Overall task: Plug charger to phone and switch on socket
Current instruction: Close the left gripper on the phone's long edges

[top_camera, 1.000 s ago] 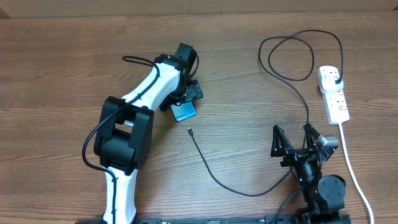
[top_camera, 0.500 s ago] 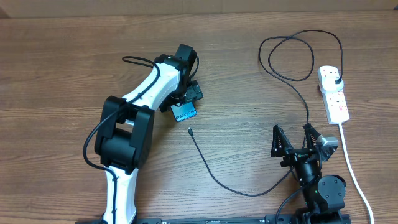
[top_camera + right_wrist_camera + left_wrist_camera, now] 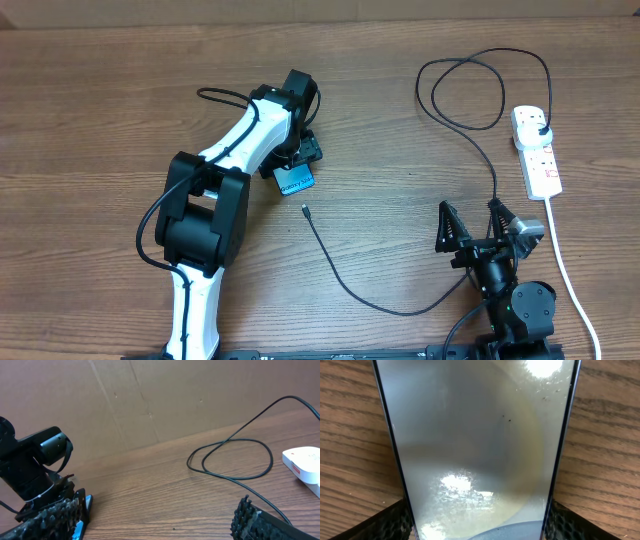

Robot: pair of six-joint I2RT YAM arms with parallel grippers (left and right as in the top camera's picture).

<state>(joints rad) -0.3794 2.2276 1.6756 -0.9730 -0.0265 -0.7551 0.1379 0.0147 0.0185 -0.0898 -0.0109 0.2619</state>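
Observation:
The phone (image 3: 295, 181) lies on the wooden table under my left gripper (image 3: 297, 172). Its pale screen (image 3: 480, 450) fills the left wrist view, and the black fingers (image 3: 395, 522) press against both of its dark rims. The charger cable (image 3: 345, 285) has its small plug tip (image 3: 304, 209) on the table just below the phone. The cable loops to the back right, and its black plug (image 3: 541, 128) sits in the white socket (image 3: 537, 155). My right gripper (image 3: 469, 210) stands open and empty at the front right, near the cable (image 3: 235, 457) and apart from the socket (image 3: 305, 462).
A thick white cord (image 3: 565, 270) runs from the socket down the right side towards the front edge. A brown cardboard wall (image 3: 150, 400) closes off the back of the table. The left arm (image 3: 215, 200) stretches across the left half.
The left fingers have closed in onto the phone's sides, and the phone shifted very slightly. The right arm and the cable have not moved.

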